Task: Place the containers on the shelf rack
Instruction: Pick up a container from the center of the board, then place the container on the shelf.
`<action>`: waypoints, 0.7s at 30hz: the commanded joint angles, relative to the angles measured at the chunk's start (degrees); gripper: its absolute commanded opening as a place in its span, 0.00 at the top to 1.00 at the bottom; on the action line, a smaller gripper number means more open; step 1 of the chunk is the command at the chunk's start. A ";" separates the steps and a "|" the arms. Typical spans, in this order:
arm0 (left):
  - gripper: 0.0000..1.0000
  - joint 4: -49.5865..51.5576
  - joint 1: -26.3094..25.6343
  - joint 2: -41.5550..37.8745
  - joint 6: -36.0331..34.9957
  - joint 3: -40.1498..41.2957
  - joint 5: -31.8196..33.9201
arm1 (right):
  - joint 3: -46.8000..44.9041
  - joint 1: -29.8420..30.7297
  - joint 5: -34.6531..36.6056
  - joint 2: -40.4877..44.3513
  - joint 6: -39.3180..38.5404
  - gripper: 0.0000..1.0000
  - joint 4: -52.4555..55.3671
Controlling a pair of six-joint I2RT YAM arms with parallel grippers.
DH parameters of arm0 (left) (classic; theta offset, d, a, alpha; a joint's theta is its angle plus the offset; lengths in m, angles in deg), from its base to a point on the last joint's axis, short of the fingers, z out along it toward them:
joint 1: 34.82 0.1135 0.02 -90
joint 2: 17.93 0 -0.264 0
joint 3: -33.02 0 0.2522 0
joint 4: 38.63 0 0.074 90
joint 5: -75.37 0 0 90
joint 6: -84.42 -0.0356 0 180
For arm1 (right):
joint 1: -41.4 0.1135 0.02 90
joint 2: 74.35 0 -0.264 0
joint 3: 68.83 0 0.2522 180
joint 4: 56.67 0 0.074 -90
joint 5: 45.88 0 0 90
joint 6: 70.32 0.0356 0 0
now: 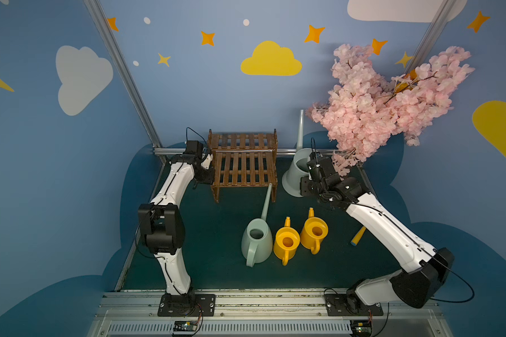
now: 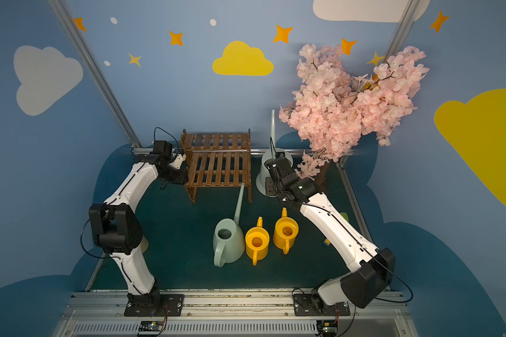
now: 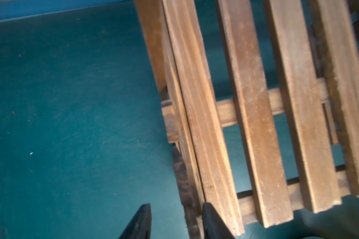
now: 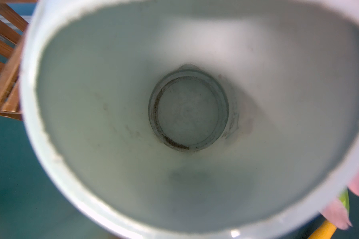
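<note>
The shelf rack [image 1: 243,166] [image 2: 216,166] is a dark brown slatted two-step stand at the back of the mat, with both shelves bare. My left gripper [image 1: 207,174] [image 3: 176,204] is at its left side, its jaws apart and straddling the rack's side frame [image 3: 195,124]. The grey-blue watering can [image 1: 293,175] [image 2: 264,170] stands right of the rack, and its inside fills the right wrist view [image 4: 112,103]. My right gripper [image 1: 306,186] is shut at its near rim; the fingers are hidden. A mint can [image 1: 257,242] and two yellow cans [image 1: 287,242] [image 1: 314,232] stand near the mat's middle.
A pink blossom tree [image 1: 392,96] overhangs the back right corner, just above my right wrist. A yellow-handled tool [image 1: 358,235] lies under the right arm. The mint can's long spout [image 1: 267,201] reaches the rack's front right leg. Blue walls close in the mat.
</note>
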 commanded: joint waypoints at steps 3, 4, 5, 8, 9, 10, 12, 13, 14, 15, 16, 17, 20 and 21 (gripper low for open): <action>0.61 1.75 -0.24 1.00 0.92 -1.29 -0.59 | 5.93 1.90 0.66 3.09 -0.89 1.00 -0.22; 0.64 2.01 -0.24 1.12 1.19 -1.29 -0.68 | 6.95 2.53 1.25 3.32 -1.05 1.00 0.55; 0.67 2.40 -0.25 1.21 1.49 -1.31 -0.98 | 8.02 3.25 2.13 3.46 -1.10 1.00 1.08; 0.73 3.20 -0.58 1.09 2.85 -1.17 -1.78 | 12.16 6.25 4.91 3.18 -1.55 1.00 2.39; 0.74 3.49 -0.75 0.97 3.26 -1.06 -1.92 | 13.93 7.32 5.68 2.61 -1.85 1.00 2.94; 0.75 3.70 -0.95 0.81 3.59 -0.91 -2.07 | 15.65 8.26 6.26 1.90 -2.20 1.00 3.67; 0.77 4.17 -1.40 0.70 4.04 -0.60 -2.37 | 19.37 9.99 7.53 0.17 -2.93 1.00 5.23; 0.79 4.45 -1.64 0.62 4.25 -0.47 -2.31 | 20.97 10.54 8.14 -0.69 -3.17 1.00 5.72; 0.81 4.57 -1.78 0.55 4.33 -0.32 -2.48 | 22.20 11.04 8.55 -1.19 -3.33 1.00 5.94; 0.83 4.75 -1.97 0.52 4.47 -0.13 -2.68 | 23.61 11.43 8.76 -2.01 -3.45 0.99 5.92; 0.84 4.80 -2.09 0.40 4.74 0.17 -2.84 | 24.62 11.81 8.88 -2.60 -3.54 1.00 5.96; 0.84 4.89 -2.17 0.36 4.90 0.48 -3.29 | 25.89 12.11 9.07 -3.18 -3.64 0.99 5.97; 0.85 4.89 -2.27 0.04 5.55 1.32 -4.43 | 29.65 12.54 9.40 -5.68 -4.03 0.99 5.89; 0.85 4.84 -2.28 -0.04 5.70 1.50 -4.68 | 30.90 12.62 9.39 -6.55 -4.13 0.99 5.88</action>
